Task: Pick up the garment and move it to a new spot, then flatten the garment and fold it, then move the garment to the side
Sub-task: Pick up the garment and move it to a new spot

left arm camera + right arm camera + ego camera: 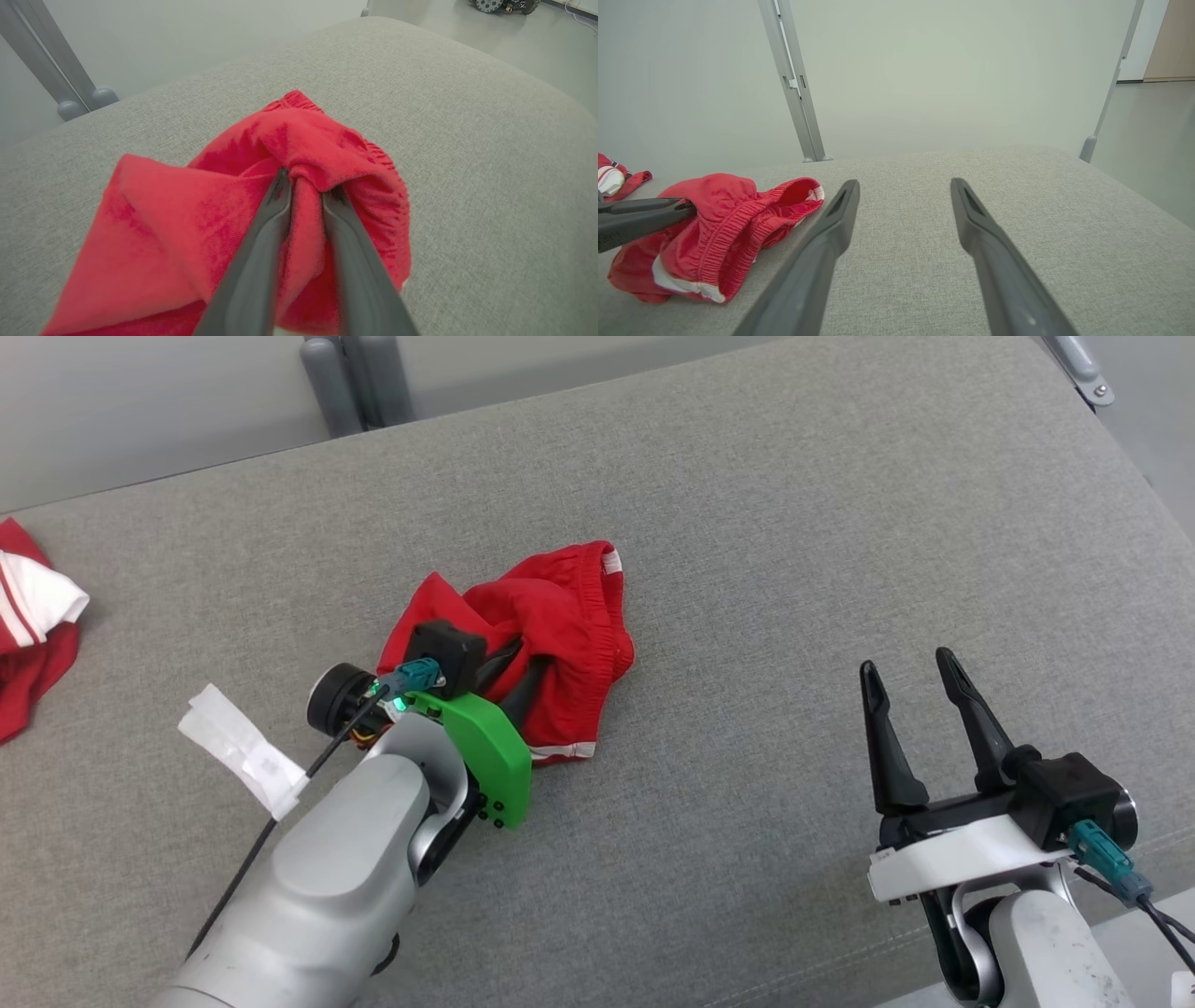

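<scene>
The garment [560,616] is a pair of red shorts with white trim, crumpled in a heap on the grey cushion [794,523]. My left gripper [518,667] reaches into the heap from the near left, its dark fingers mostly buried in cloth. In the left wrist view its gripper [306,182] has a fold of the garment [163,224] pinched between its narrow-set fingertips. My right gripper [906,660] stands open at the lower right, well clear of the shorts, with nothing between its fingers. The right wrist view shows its gripper [904,182] open over bare cushion, the garment [728,219] off to its left.
Another red and white cloth [33,625] lies at the cushion's far left edge. A white paper tag [245,747] hangs from my left arm's cable. Grey metal posts [355,378] stand behind the cushion. Floor drops away past the right edge [1148,495].
</scene>
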